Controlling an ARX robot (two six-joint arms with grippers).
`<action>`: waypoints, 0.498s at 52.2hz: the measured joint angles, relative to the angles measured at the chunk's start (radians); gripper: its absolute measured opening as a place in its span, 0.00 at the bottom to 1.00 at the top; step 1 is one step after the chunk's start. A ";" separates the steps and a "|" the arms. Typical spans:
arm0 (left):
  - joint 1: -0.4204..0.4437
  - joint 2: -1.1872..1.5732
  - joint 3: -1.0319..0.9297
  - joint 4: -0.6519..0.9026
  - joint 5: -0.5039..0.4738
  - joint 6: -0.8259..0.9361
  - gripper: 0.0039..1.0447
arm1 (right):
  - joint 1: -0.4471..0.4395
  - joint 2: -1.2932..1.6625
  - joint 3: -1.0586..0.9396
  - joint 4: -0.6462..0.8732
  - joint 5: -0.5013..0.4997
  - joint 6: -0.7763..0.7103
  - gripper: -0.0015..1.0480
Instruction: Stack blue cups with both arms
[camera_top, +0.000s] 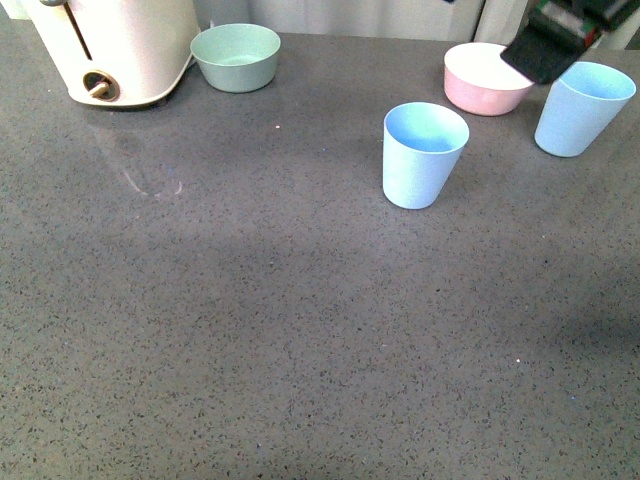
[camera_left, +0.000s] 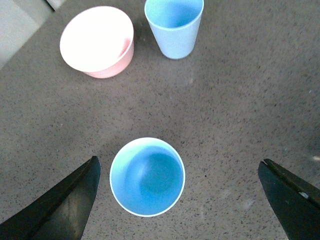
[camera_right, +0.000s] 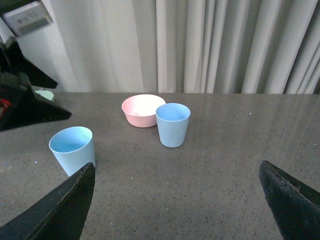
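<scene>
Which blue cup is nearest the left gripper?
The centre cup, alone mid-table: the left wrist view shows it between the open fingers of the left gripper. The other cup stands farther right, beside the pink bowl.

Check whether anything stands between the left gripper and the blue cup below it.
Nothing visible does. The left gripper hangs open above the blue cup, with only air between them. The pink bowl and the second blue cup stand apart beyond it.

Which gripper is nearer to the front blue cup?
Left. The left gripper hangs open above the front cup; the right gripper is farther back, with that cup ahead.
</scene>
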 joint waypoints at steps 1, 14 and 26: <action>0.004 -0.008 -0.010 0.010 0.005 -0.010 0.92 | 0.000 0.000 0.000 0.000 0.000 0.000 0.91; 0.189 -0.179 -0.232 0.259 0.039 -0.212 0.91 | 0.000 0.000 0.000 0.000 0.000 0.000 0.91; 0.397 -0.440 -0.769 1.025 -0.451 -0.337 0.54 | 0.000 0.000 0.000 0.000 0.001 0.000 0.91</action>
